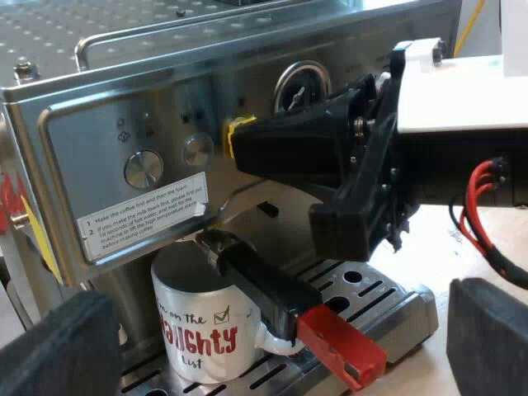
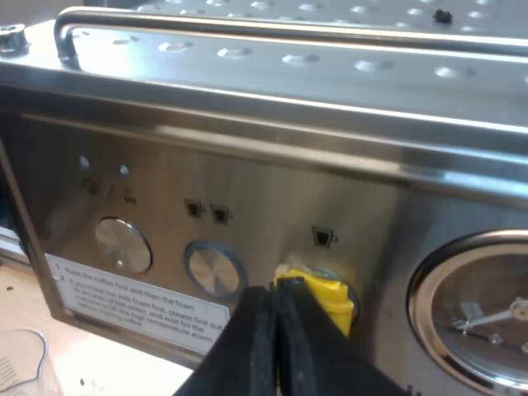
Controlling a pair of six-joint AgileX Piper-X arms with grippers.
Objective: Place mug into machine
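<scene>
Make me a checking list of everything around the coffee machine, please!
surface: slotted metal drip tray; tan tabletop beside it.
job's things: white mug with red lettering stands on the tray, under the metal holder with dark, red-ended handle, locked into the steel espresso machine.
clutter: clear plastic item on the tabletop.
grippers: left gripper open, facing the mug; right gripper shut, tips at the round yellow button.
cables: red and black wires on the right gripper's mount; yellow cable behind the machine.
surroundings: round pressure gauge, two metal knobs, white instruction label on the machine's front.

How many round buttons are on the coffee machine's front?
3: one silver button and another above the white label, a yellow one at the tip of the right gripper. Others may be hidden.
</scene>
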